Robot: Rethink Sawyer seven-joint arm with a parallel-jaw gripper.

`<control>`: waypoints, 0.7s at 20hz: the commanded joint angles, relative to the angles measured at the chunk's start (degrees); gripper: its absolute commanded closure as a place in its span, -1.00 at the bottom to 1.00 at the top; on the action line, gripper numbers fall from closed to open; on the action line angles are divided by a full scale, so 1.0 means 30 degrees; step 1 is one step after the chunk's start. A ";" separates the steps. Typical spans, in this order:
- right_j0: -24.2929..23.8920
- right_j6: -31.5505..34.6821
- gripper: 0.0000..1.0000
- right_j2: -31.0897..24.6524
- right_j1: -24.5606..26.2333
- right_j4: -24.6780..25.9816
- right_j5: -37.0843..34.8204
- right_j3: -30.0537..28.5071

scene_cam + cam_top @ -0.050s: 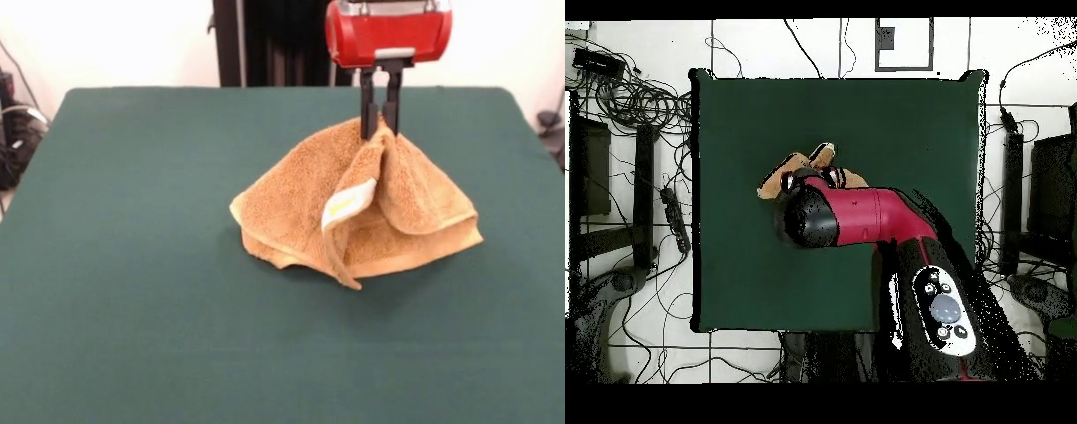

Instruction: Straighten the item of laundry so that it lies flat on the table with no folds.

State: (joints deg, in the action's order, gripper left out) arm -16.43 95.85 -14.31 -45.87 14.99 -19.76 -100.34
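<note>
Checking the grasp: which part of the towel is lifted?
The peak, pinched by the gripper; the towel's other edges rest on the table.

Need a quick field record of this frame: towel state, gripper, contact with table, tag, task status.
towel: orange-tan towel, pulled up into a tent shape, folded
gripper: gripper shut on the towel's peak, arm coming down from above
table contact: lower edges of the towel rest on the green table
tag: white tag on the front fold
task status: not flat yet
</note>
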 commanded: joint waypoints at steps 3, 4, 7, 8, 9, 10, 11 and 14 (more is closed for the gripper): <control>0.0578 0.3224 1.00 -0.0193 -0.0392 0.0113 0.1584 -0.3995; 0.0637 0.3318 1.00 -0.0094 -0.0393 0.0121 0.1773 -0.4126; 0.0843 0.3553 1.00 0.0228 -0.0322 0.0110 0.2175 -0.4470; 0.0932 0.3637 1.00 0.0347 -0.0358 0.0077 0.2274 -0.4618; 0.1021 0.3721 1.00 0.0466 -0.0393 0.0045 0.2374 -0.4766; 0.1079 0.3748 1.00 0.0545 -0.0481 0.0023 0.2434 -0.4911; 0.1137 0.3775 1.00 0.0624 -0.0570 0.0001 0.2495 -0.5055; 0.1465 0.3906 1.00 0.1088 -0.0842 0.0048 0.2862 -0.5425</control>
State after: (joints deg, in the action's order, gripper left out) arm -15.13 95.85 -12.62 -48.08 15.01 -13.58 -108.52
